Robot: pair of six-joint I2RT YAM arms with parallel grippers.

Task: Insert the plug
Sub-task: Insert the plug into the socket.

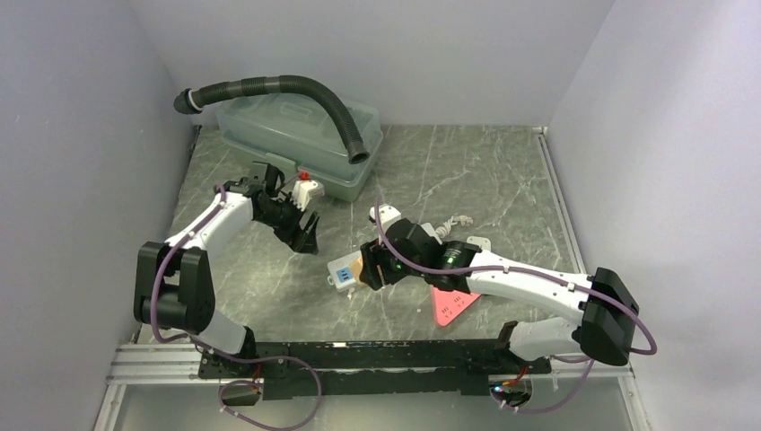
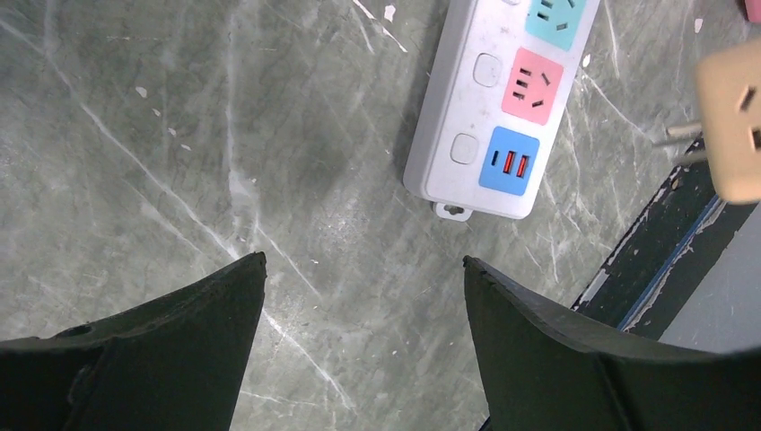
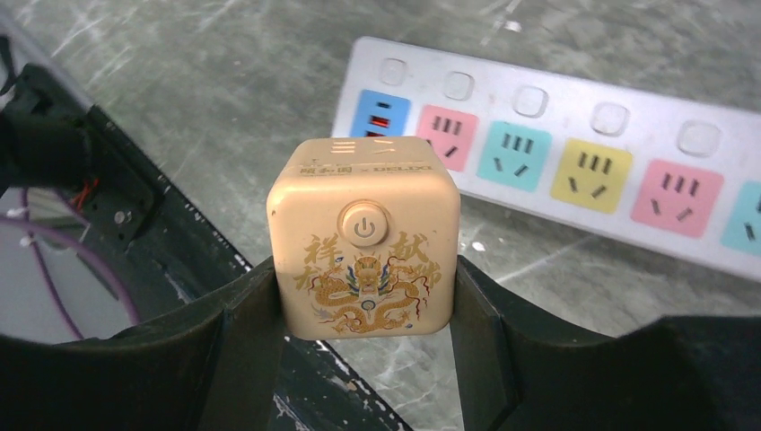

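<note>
My right gripper is shut on the plug, a beige cube with a power button and a gold dragon print. It holds the plug well above the table, near the blue USB end of the power strip. That strip is white with pink, teal and yellow sockets. In the left wrist view the plug shows its metal prongs pointing left towards the power strip. From above, the plug sits beside the strip's end. My left gripper hangs open over bare table, empty, also seen from above.
A translucent lidded box stands at the back left with a black corrugated hose lying over it. A pink triangular piece lies under the right arm. A black rail runs along the near edge.
</note>
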